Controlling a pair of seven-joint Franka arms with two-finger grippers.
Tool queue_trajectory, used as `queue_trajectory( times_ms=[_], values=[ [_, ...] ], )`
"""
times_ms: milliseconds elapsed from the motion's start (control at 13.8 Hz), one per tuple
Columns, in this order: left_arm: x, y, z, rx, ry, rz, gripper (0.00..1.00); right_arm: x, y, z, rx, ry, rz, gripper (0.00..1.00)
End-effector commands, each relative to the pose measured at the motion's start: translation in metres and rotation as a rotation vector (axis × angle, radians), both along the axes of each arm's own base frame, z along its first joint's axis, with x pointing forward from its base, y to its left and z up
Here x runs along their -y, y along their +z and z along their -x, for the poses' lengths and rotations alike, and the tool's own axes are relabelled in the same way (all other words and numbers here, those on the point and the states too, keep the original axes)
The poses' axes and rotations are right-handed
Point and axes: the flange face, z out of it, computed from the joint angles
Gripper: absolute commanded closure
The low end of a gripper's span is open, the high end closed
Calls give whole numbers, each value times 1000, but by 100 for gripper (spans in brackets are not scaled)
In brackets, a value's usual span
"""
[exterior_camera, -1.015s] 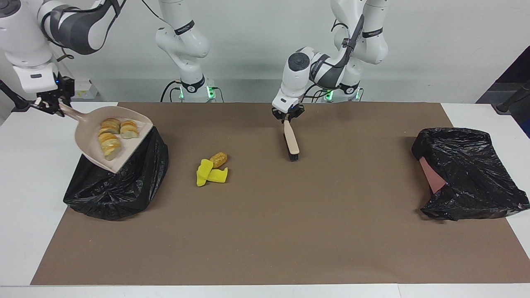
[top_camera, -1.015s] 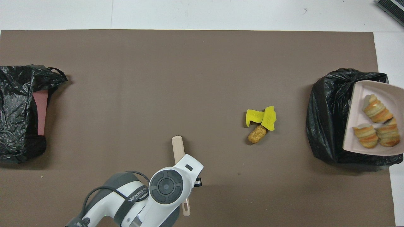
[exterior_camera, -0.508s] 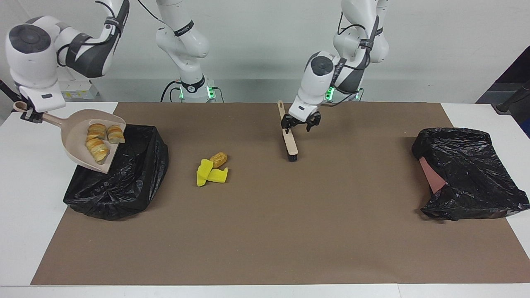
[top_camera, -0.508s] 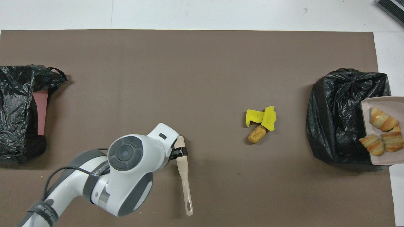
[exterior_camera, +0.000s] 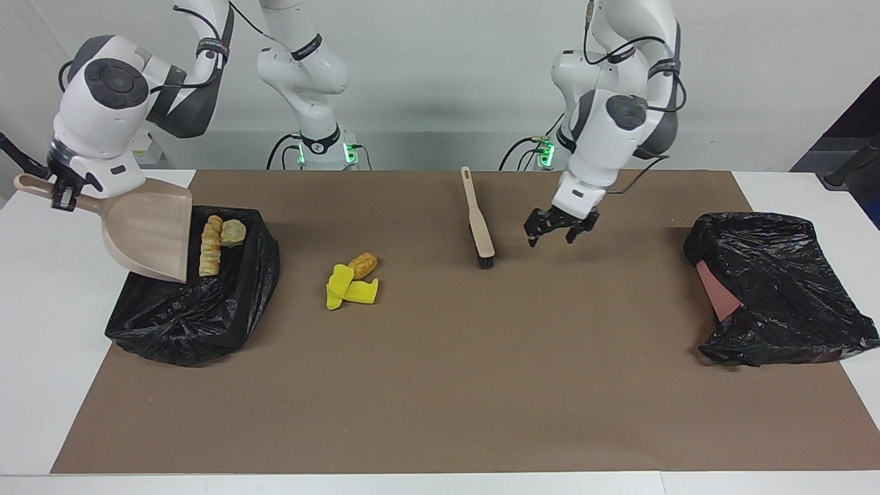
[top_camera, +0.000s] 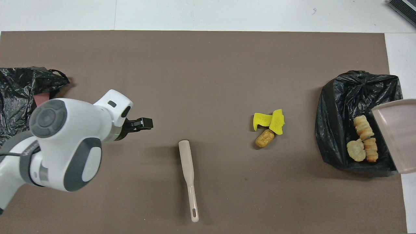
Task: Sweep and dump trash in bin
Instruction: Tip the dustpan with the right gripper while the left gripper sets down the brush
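Note:
My right gripper (exterior_camera: 64, 193) is shut on the handle of the beige dustpan (exterior_camera: 152, 234), which is tipped steeply over the black-bagged bin (exterior_camera: 196, 320) at the right arm's end. The pan (top_camera: 398, 131) looks empty. Three croissant-like pieces of trash (exterior_camera: 210, 254) (top_camera: 361, 127) lie on the bin's bag (top_camera: 341, 107) at the pan's lip. A brown roll (exterior_camera: 363, 265) (top_camera: 264, 138) and yellow sponge pieces (exterior_camera: 347, 289) (top_camera: 269, 120) lie on the mat. The beige brush (exterior_camera: 479, 223) (top_camera: 187, 162) lies flat, no longer held. My left gripper (exterior_camera: 553, 230) (top_camera: 143, 123) hangs open and empty over the mat beside it.
A second black-bagged bin (exterior_camera: 777, 289) (top_camera: 16, 107) with a pink patch showing sits at the left arm's end of the table. A brown mat (exterior_camera: 440, 385) covers most of the white table.
The left gripper let go of the brush, which now lies flat, and swung toward the left arm's end. The right arm tipped the dustpan; the pastries slid off onto the bin's bag.

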Motion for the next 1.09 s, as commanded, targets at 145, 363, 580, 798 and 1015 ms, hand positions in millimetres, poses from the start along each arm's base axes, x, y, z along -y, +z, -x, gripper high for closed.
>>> queue_trajectory(
  times_ms=[145,363,580,798,1015],
  values=[
    [-67,50,-37,-23,-104,-20,0,2,66,37,3,-98,11,100],
    [-110,83,-50,-29,-167,-28,0,-10,87,51,111,-284,-128,100],
    [-139,111,-55,2,-239,-91,0,-44,81,54,281,-518,-247,100],
    [-151,137,-64,-20,-232,-102,0,-133,68,43,455,-751,-348,100],
    [-152,156,-76,-41,-241,-126,0,-235,54,37,608,-1062,-409,100]
  ],
)
